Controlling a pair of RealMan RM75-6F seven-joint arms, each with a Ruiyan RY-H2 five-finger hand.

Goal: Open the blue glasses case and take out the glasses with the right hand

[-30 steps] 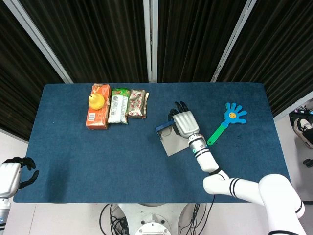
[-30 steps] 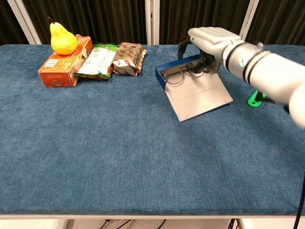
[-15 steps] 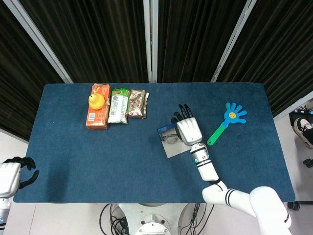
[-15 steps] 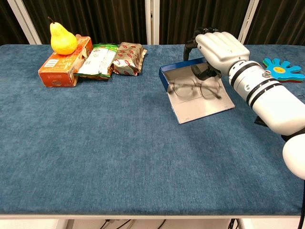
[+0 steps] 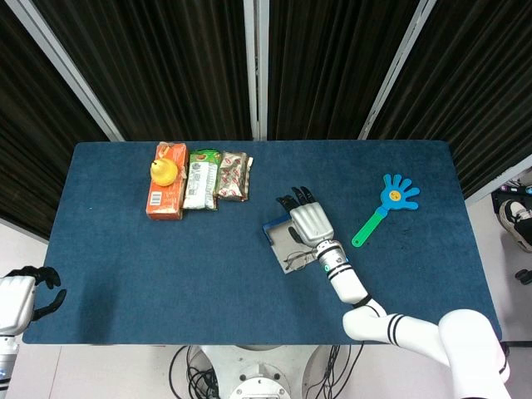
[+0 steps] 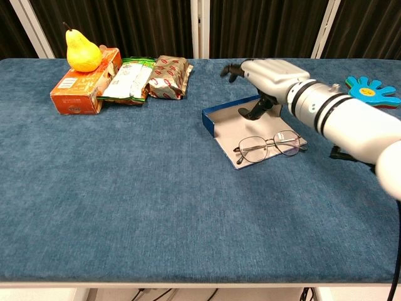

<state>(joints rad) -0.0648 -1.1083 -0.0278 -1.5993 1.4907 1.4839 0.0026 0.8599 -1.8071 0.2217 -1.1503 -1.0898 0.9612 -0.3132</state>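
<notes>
Hovering above the open blue glasses case (image 6: 220, 123), the right hand (image 6: 266, 76) had fingers spread, glasses (image 6: 267, 145) lying free.

Premises present as a robot test lab: a table (image 5: 125, 249) covered in blue cloth, black curtains (image 5: 166, 58) hung between metal poles (image 5: 256, 66) behind it, and loose cables (image 5: 195, 378) on the floor below.

A blue-covered table (image 5: 166, 274) fills the frame centre. Directly on it: an orange carton (image 5: 166, 198) and two snack packets (image 5: 202, 179) (image 5: 233, 175) at upper left, an open blue glasses case (image 6: 233, 120) at centre, and a hand-shaped clapper (image 5: 388, 204) at right.
</notes>
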